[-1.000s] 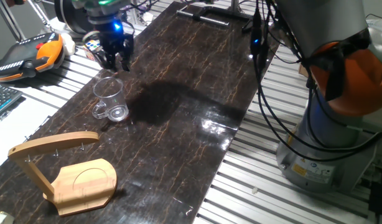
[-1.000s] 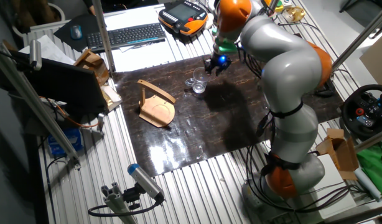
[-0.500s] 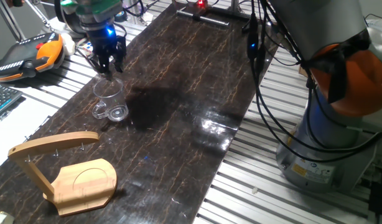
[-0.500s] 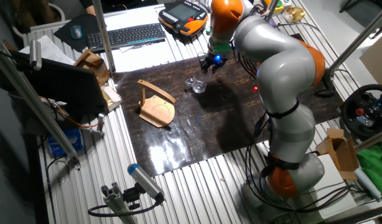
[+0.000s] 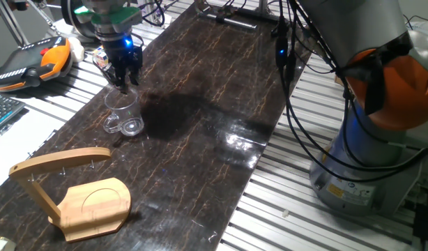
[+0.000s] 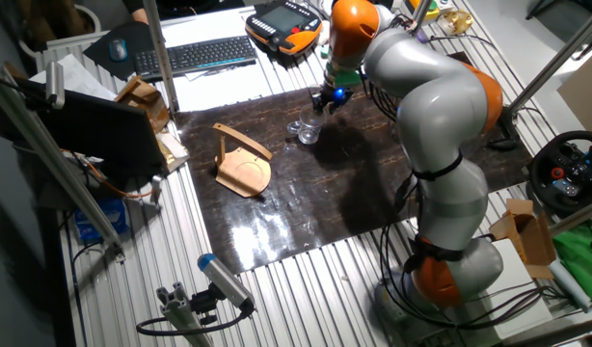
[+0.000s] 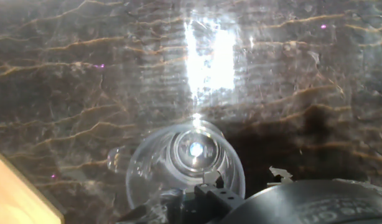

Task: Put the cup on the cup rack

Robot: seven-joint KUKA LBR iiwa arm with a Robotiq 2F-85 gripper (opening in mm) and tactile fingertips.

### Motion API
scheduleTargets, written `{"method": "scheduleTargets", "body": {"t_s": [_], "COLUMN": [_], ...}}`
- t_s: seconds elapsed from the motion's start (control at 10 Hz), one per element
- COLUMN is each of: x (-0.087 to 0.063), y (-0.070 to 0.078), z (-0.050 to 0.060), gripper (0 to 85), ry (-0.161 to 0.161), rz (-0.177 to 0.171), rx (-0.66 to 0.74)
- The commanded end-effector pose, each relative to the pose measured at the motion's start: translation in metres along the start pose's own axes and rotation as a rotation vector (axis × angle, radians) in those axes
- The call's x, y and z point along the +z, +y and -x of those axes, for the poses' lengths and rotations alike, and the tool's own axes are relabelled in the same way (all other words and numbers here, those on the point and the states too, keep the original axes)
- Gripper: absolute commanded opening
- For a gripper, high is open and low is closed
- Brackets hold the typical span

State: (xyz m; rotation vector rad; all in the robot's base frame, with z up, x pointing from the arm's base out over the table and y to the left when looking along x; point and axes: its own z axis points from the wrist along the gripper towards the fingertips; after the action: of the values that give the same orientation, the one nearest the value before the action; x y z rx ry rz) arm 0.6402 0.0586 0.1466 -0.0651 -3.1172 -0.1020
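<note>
The gripper [image 5: 123, 82] has moved left and lower over the last second and now hangs just above the rim of the clear glass mug [image 5: 123, 113], jaws pointing down. The jaws are partly open; they grasp nothing. The mug stands upright on the dark marbled tabletop [image 5: 200, 104], unmoved, its handle towards the wooden cup rack [image 5: 71, 192], which stands well apart. The grasp looks about to begin; hanging is not yet started.
</note>
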Motion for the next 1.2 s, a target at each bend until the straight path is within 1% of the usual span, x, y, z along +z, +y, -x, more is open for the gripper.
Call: {"method": "scheduleTargets", "body": {"t_s": [0.0, 0.1, 0.2, 0.3, 0.5, 0.6, 0.7, 0.8, 0.9, 1.0, 1.1], "x": [0.001, 0.003, 0.005, 0.006, 0.010, 0.011, 0.012, 0.013, 0.014, 0.015, 0.012], "y": [0.001, 0.002, 0.002, 0.002, 0.001, 0.001, 0.001, 0.001, 0.003, 0.006, 0.011], "z": [0.002, 0.003, 0.003, 0.004, 0.005, 0.006, 0.005, 0.005, 0.005, 0.004, 0.003], "gripper": [43.0, 42.7, 42.3, 40.0, 30.7, 24.0, 13.7, 1.0, 1.0, 1.0, 1.0], "ry": [-0.006, -0.007, -0.004, -0.004, -0.007, -0.007, -0.006, -0.008, -0.009, -0.006, 0.003], "rz": [0.000, -0.006, 0.003, 0.009, 0.005, 0.006, 0.020, 0.037, 0.046, 0.078, 0.123], "rx": [-0.025, -0.051, -0.057, -0.060, -0.086, -0.106, -0.119, -0.127, -0.118, -0.103, -0.072]}}
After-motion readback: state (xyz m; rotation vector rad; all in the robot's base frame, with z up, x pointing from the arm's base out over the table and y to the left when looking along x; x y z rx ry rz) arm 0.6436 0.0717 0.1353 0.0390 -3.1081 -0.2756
